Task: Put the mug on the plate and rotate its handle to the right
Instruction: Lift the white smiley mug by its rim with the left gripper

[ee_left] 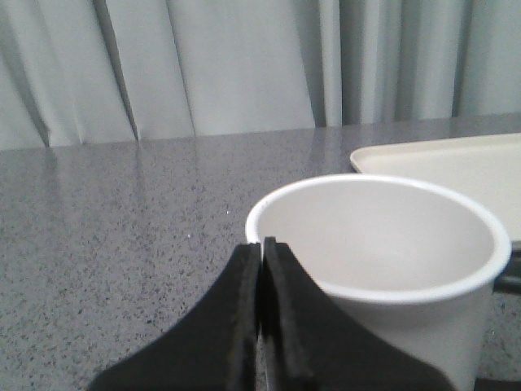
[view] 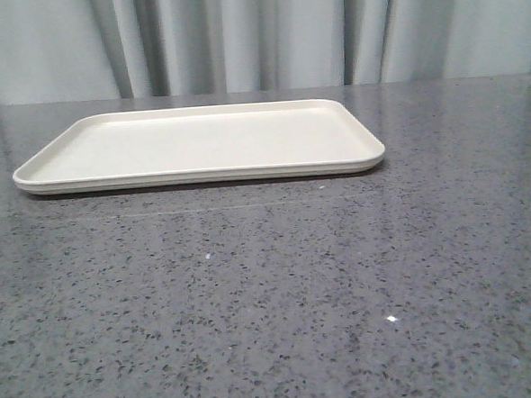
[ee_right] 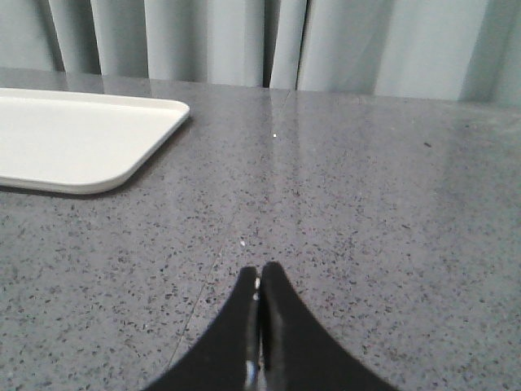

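Front view shows the plate (view: pixel 197 145) lying flat on the grey speckled table (view: pixel 272 298), its long axis running left to right across my field, with pale curtains (view: pixel 255 33) hanging behind the far edge. Neither of my arms nor the mug appears in that picture.

From my left wrist camera, the mug (ee_left: pixel 391 261) stands upright just past my left gripper (ee_left: pixel 262 244), its open mouth facing up and its white inside bare. It sits on the table beside the plate (ee_left: pixel 456 163), not on it; one rounded corner of the plate shows behind the mug's rim. A small dark piece at the mug's side, near the picture's edge, may be the handle (ee_left: pixel 508 283), pointing toward the plate side, but too little of it shows for me to be sure. The printed side of the mug is hidden from me, so I can read no marks or writing anywhere.

My left fingers are pressed together, tips touching, holding nothing; they sit right at the mug's near rim, though I cannot tell whether they touch it.

My right gripper (ee_right: pixel 260 277) is likewise clenched on nothing, hanging over open table. The plate's corner (ee_right: pixel 122 155) lies well off to one side of it.
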Controlling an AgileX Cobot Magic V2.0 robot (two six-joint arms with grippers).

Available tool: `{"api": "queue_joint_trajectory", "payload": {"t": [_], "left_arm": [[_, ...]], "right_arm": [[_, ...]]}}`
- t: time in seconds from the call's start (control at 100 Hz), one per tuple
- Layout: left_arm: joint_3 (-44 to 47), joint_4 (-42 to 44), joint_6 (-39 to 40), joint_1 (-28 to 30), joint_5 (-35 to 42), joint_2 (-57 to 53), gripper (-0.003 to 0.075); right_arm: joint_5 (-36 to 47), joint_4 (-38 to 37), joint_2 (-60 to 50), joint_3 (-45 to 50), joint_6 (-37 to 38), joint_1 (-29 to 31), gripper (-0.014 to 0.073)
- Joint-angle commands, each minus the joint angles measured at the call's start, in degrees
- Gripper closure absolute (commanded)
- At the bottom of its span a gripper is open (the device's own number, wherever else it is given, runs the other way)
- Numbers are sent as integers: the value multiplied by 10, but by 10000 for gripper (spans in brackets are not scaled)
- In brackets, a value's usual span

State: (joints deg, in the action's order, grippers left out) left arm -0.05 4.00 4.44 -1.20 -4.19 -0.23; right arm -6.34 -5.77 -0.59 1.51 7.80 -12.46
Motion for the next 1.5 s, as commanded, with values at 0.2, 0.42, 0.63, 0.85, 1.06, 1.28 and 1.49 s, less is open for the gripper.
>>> {"api": "queue_joint_trajectory", "payload": {"t": [0.2, 0.42, 0.63, 0.85, 1.06, 1.28, 1.49], "left_arm": [[-101, -73, 4, 2, -13, -14, 740], [-268, -83, 4, 2, -224, 76, 740], [-433, -132, 4, 2, -417, 226, 740], [-552, -199, 4, 2, -524, 340, 740], [-559, -199, -11, 2, -532, 376, 740], [-559, -200, -44, 2, -534, 377, 680], [-559, -201, -44, 2, -528, 377, 307]], "right_arm": [[43, 33, -5, -61, -4, 3, 659], [-159, 45, 73, -234, -4, 3, 659], [-315, 44, 207, -396, -4, 3, 659], [-412, 44, 326, -516, -9, 3, 659], [-407, 44, 371, -523, -9, 3, 659], [-401, 44, 379, -523, -9, 3, 588], [-391, 44, 379, -523, -9, 3, 243]]}}
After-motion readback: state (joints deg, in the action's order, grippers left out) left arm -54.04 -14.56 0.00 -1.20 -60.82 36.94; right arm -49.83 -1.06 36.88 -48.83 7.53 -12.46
